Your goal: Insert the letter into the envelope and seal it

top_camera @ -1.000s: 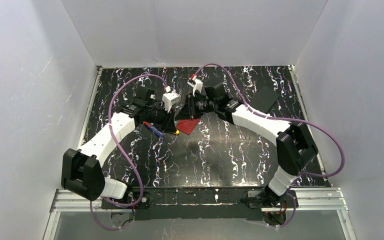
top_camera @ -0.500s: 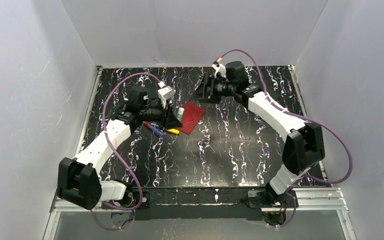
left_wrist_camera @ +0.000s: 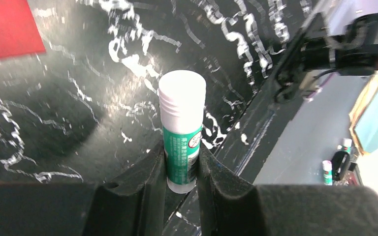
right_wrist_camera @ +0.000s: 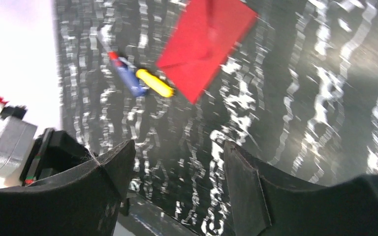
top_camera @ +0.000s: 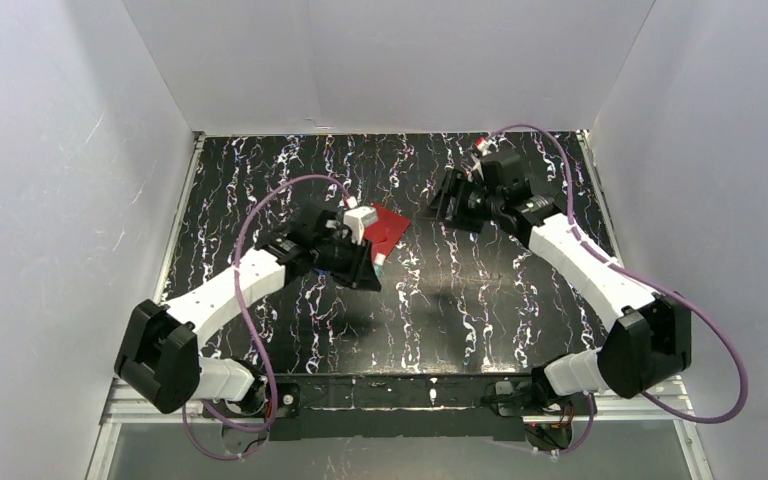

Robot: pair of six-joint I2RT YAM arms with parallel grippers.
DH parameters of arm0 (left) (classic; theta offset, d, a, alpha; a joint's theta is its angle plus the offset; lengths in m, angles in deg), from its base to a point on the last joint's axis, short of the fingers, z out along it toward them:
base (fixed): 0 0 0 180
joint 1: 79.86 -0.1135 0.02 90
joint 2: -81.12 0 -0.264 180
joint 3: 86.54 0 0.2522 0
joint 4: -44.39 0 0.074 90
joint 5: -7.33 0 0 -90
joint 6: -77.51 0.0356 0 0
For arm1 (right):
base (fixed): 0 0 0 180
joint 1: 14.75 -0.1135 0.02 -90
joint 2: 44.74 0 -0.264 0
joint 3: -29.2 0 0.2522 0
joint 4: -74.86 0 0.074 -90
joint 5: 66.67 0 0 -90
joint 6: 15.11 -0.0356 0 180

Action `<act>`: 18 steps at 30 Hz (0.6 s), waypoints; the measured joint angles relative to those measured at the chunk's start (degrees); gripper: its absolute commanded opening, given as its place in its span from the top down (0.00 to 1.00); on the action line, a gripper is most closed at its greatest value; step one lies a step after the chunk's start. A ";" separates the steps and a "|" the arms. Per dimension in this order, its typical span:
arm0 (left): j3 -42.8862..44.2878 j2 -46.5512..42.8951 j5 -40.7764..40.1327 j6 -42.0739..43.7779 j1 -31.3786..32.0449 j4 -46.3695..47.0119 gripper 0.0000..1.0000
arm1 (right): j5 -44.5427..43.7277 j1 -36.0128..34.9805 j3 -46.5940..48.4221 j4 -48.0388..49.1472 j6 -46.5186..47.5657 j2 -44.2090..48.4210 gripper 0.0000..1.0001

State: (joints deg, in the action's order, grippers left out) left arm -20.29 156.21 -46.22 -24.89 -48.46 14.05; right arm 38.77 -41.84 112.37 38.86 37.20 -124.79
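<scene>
The dark red envelope [top_camera: 390,226] lies flat on the black marbled table [top_camera: 480,300], also seen in the right wrist view [right_wrist_camera: 204,42] and as a corner in the left wrist view [left_wrist_camera: 7,27]. My left gripper [top_camera: 370,262] hovers at the envelope's near edge, shut on a green-and-white glue stick [left_wrist_camera: 182,132] that stands up between its jaws [left_wrist_camera: 182,150]. My right gripper [top_camera: 430,210] is to the right of the envelope and apart from it, open with nothing between its fingers [right_wrist_camera: 177,147]. The letter is not in view.
A blue-and-red screwdriver [right_wrist_camera: 127,77] and a yellow-handled screwdriver lie just left of the envelope. White walls [top_camera: 60,200] enclose the table on three sides. Purple cables loop over both arms.
My right gripper has opened and drawn back to the right, away from the envelope. The left gripper has carried the glue stick rightward and nearer, to the envelope's near edge.
</scene>
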 measured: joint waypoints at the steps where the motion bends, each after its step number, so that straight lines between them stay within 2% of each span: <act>1: -0.37 0.46 -1.86 -1.01 1.49 -0.33 0.93 | -2.29 0.09 -1.81 -0.87 -0.17 0.98 0.26; 4: -2.14 1.79 -9.53 -4.52 5.77 -1.92 0.87 | -7.96 0.52 -6.75 -3.13 -1.14 4.76 0.26; 9: -3.41 5.35 -20.37 -8.74 9.57 -4.94 0.83 | -14.16 1.44 -9.35 -5.29 -1.62 9.66 0.26; 12: -3.39 9.57 -24.41 -10.05 10.08 -5.14 0.81 | -15.54 1.90 -9.35 -5.27 -1.62 10.38 0.26; 15: -3.39 14.25 -27.15 -10.82 10.10 -5.75 0.73 | -15.93 2.08 -9.64 -5.27 -1.60 10.36 0.26; 18: -2.73 15.19 -28.39 -11.45 10.19 -5.86 0.64 | -15.89 2.25 -10.25 -5.40 -1.57 10.36 0.25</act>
State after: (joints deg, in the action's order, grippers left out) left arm -23.02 171.40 -74.61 -36.35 -38.27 8.19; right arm 22.88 -39.59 102.12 33.46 35.62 -114.43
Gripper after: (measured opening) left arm 0.287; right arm 0.742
